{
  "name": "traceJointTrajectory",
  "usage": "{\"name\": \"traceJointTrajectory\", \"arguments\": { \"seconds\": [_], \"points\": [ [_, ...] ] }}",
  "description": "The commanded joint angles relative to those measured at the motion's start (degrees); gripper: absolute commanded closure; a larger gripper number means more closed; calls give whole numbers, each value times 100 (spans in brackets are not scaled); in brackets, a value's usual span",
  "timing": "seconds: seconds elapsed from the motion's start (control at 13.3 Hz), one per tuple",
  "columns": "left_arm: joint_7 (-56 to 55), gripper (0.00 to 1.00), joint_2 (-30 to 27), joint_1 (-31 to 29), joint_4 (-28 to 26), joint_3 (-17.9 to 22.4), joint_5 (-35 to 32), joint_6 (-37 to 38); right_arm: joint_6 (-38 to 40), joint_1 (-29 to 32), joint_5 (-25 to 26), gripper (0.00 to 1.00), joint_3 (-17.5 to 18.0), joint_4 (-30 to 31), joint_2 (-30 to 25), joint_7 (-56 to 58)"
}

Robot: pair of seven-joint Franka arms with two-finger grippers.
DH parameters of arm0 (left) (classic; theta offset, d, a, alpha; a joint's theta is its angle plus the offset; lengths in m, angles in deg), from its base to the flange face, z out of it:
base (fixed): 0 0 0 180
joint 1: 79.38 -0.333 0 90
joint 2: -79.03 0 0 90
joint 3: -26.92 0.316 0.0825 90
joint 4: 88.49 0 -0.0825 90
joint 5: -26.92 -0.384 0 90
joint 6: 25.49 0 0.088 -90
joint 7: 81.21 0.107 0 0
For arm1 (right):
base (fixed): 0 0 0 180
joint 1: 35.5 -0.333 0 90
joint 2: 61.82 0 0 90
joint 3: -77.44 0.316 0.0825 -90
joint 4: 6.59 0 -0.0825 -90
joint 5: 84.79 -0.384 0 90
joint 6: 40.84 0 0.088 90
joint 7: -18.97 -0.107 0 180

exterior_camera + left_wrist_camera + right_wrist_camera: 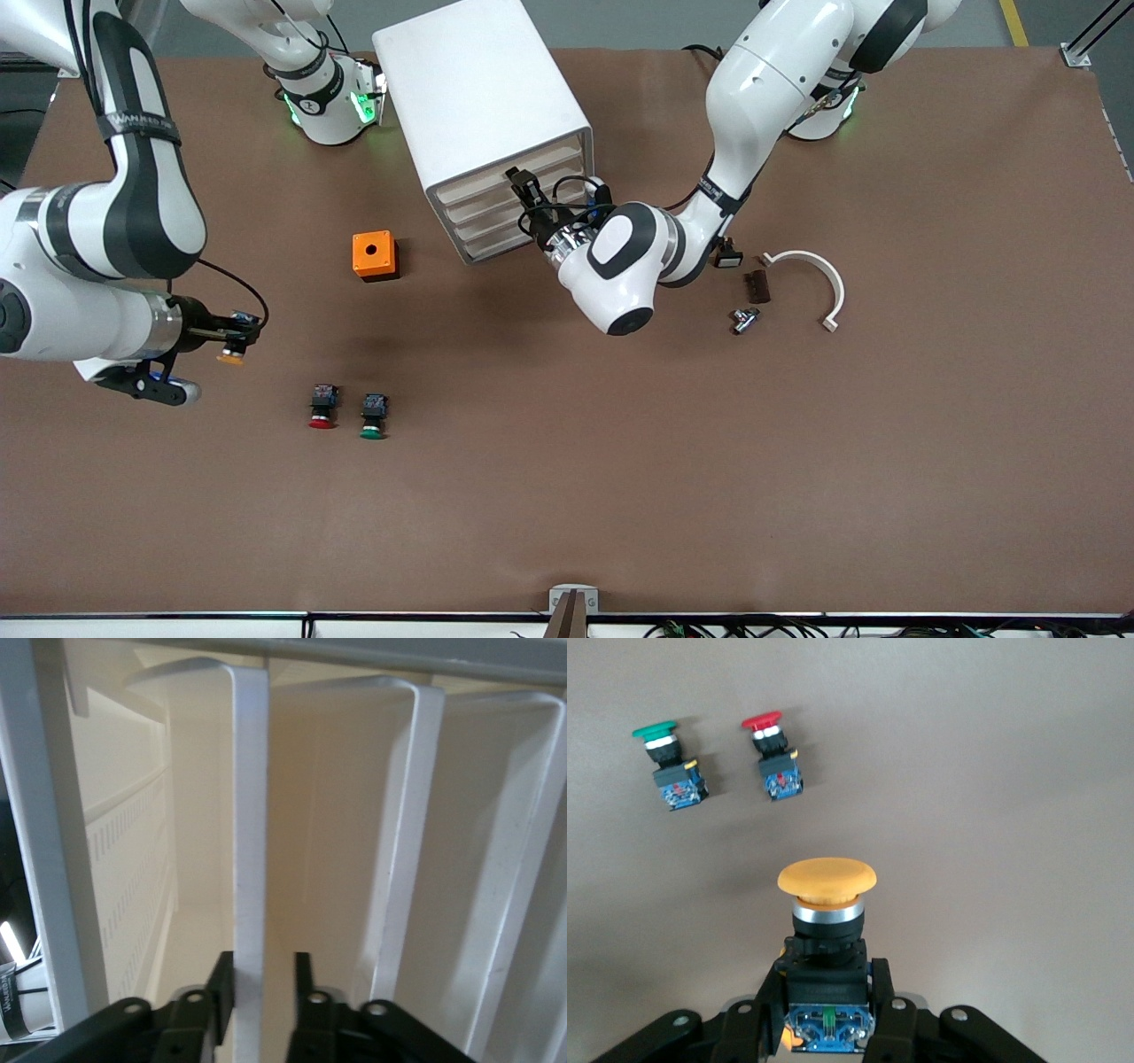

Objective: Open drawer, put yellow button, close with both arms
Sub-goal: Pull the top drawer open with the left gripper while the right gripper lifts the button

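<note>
The white cabinet [478, 89] stands between the arms' bases, its drawers facing the front camera. My left gripper [523, 188] is at the front of the uppermost drawer [554, 159]. In the left wrist view the left gripper [264, 958] straddles that drawer's upright front lip [250, 815]. It is open: one finger [221, 988] touches the lip and the other stands a small gap off. My right gripper [239, 335] hangs over the table toward the right arm's end, shut on the yellow button [232, 356]. The right wrist view shows the yellow button's cap [827, 877] and black body clamped in the right gripper [824, 992].
A red-capped button [322, 408] and a green-capped button [373, 416] lie side by side, nearer the front camera. An orange box [375, 254] sits beside the cabinet. Toward the left arm's end lie a white curved piece [819, 275], a dark block [756, 285] and a metal part [744, 319].
</note>
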Motion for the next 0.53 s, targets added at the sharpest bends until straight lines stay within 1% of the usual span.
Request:
{"name": "traceJointTrajectory", "arguments": {
  "seconds": [0.0,0.15,0.45],
  "points": [
    [-21,97,34,22,90,11,77,45,383,-159,-495,99,-7,8,-363,-994],
    [84,99,34,-161,82,20,77,71,551,-317,-856,99,-7,8,-566,-1723],
    [348,99,-1,-951,108,20,86,116,605,-993,-971,98,2,43,-830,-3350]
  ]
}}
